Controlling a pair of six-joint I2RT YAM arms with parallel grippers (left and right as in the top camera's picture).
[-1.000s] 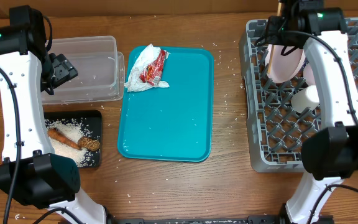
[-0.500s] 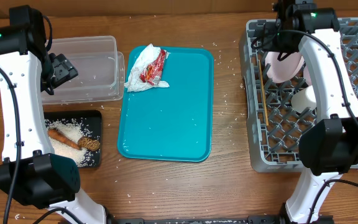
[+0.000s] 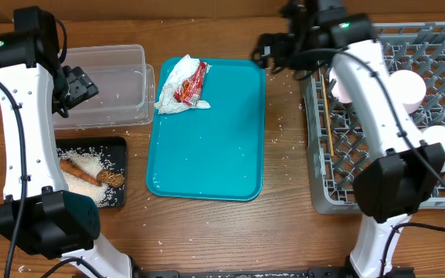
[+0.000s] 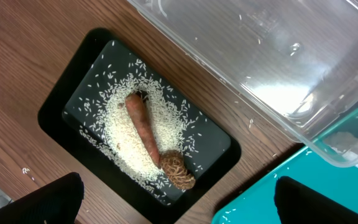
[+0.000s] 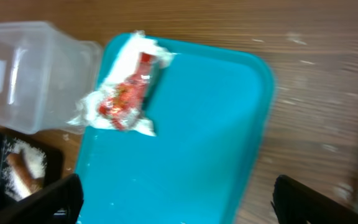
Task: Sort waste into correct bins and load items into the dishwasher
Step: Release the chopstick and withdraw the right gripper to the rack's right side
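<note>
Our right hand (image 3: 271, 50) has left the rack (image 3: 338, 197), where the stick (image 3: 325, 108) now lies. It hangs spread wide and bare near the wrapper (image 3: 191, 81) and napkin (image 3: 170, 77) on the teal tray (image 3: 207, 154). We think trash comes next.

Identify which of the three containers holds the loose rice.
The shallow black rectangular tray, its white rice grains piled inside; the clear rectangular plastic tub and teal rectangular tray hold no such pile.

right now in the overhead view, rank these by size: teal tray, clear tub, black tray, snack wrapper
1. teal tray
2. clear tub
3. black tray
4. snack wrapper
The left arm hides part of the tub and black tray; the order looks safe anyway.
</note>
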